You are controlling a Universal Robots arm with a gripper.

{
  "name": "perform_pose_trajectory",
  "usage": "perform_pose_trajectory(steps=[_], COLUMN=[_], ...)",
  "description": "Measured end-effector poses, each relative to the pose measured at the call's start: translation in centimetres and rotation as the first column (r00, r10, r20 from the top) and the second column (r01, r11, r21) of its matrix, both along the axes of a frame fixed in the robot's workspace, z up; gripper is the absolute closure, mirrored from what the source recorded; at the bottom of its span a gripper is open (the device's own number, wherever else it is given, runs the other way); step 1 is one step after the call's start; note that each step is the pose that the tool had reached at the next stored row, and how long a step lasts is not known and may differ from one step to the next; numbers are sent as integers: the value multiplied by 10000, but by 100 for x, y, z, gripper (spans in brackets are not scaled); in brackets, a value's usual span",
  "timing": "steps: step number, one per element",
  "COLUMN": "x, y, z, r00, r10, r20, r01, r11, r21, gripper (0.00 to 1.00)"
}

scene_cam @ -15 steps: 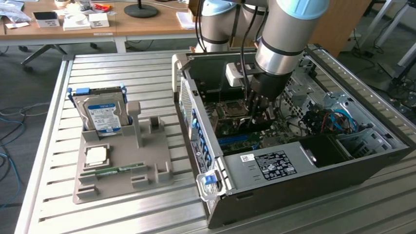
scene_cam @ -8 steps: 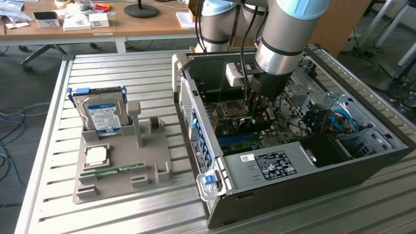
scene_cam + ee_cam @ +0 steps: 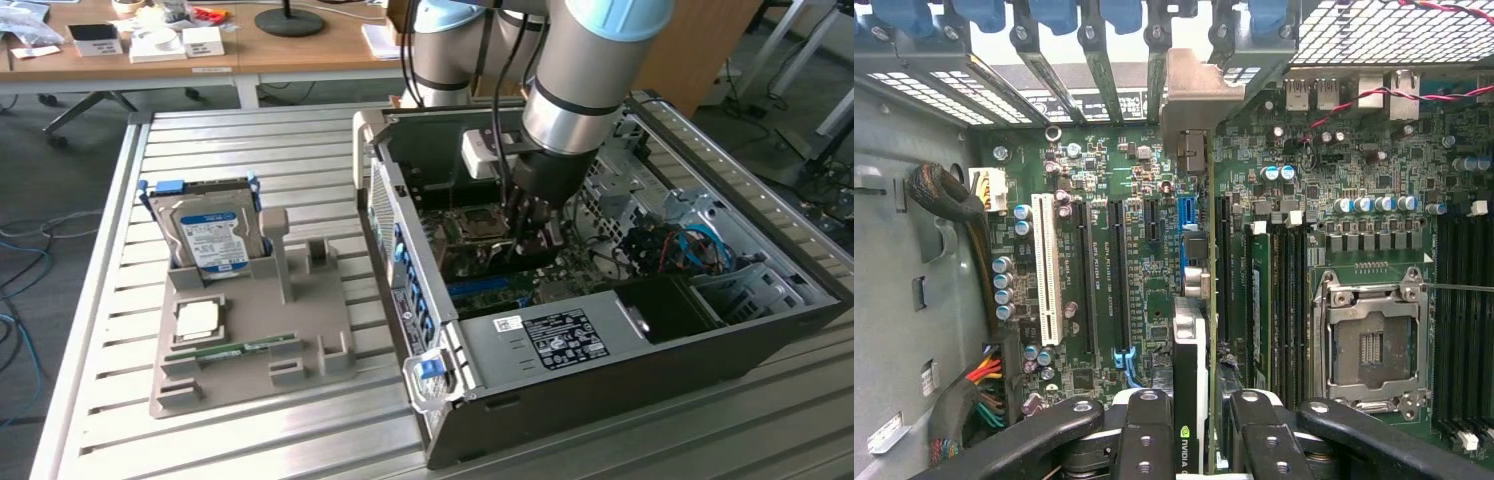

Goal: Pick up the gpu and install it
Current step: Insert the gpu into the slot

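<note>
while the jaws pinch the gpu (image 3: 1190, 380), its bracket (image 3: 1199, 95) points toward the rear slots (image 3: 1069, 70).

Our arm (image 3: 587, 90) hangs straight down, wrist vertical. Our tool (image 3: 534, 238) points downward, its two fingers (image 3: 1144, 440) pressed against opposite faces of the gpu (image 3: 1190, 350), which stands edge-on between them.

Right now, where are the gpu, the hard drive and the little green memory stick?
gpu (image 3: 1190, 400): wrist view, on its black side near the logo.
hard drive (image 3: 214, 240): exterior view, on its blue-white label.
memory stick (image 3: 248, 348): exterior view, on the middle of the green strip.
</note>
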State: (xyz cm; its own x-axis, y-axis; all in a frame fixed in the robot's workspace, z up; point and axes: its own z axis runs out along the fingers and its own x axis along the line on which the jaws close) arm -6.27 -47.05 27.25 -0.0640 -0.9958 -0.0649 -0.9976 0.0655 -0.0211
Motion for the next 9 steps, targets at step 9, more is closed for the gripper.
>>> perform_pose_trajectory(steps=[9], x=[-16], y=[-3], z=[-49], r00=[10000], r10=[-1], r20=[-1], r01=[1], r11=[10000], r21=[-1], gripper=[73])
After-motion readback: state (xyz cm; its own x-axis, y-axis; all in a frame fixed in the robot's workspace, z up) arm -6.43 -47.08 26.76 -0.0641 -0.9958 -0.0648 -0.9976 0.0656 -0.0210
